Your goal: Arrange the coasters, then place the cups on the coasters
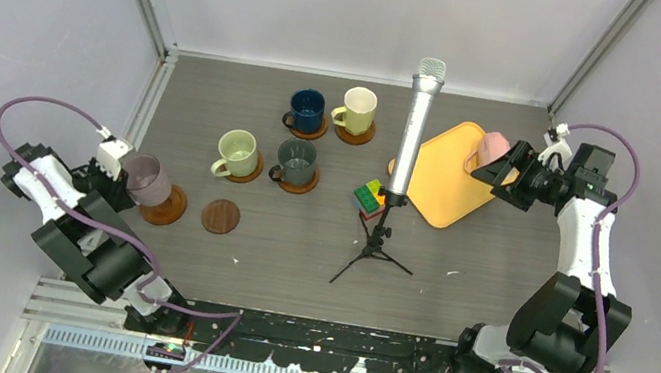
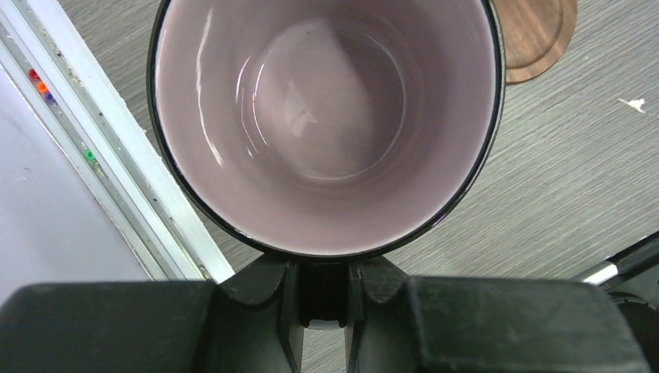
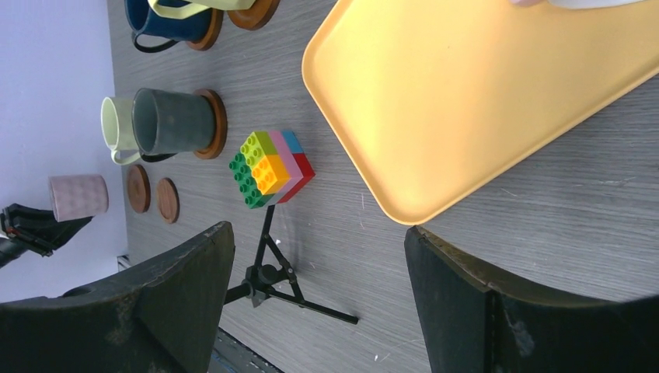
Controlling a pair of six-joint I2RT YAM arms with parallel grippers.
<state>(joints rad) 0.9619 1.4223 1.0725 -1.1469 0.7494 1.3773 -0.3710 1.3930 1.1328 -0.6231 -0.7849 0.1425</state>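
My left gripper (image 1: 127, 179) is shut on the handle of the mauve-pink cup (image 1: 148, 179), which it holds tilted just above an orange-brown coaster (image 1: 165, 208). The cup's inside (image 2: 326, 116) fills the left wrist view, and my left gripper (image 2: 322, 268) pinches the handle below the rim. A darker coaster (image 1: 221, 216) lies bare beside it. The dark blue (image 1: 307, 109), cream-yellow (image 1: 358, 108), pale green (image 1: 236, 151) and grey-green (image 1: 296, 161) cups each stand on a coaster. My right gripper (image 1: 497, 169) (image 3: 317, 231) hangs open over the tray, next to the pink cup (image 1: 493, 146).
A silver microphone (image 1: 415, 130) stands mid-table on its black tripod (image 3: 272, 276). A coloured brick block (image 1: 367, 197) (image 3: 272, 167) lies just left of it, and the yellow tray (image 1: 444, 180) (image 3: 482, 101) on its right. The metal wall rail (image 2: 101, 155) runs close to the left cup.
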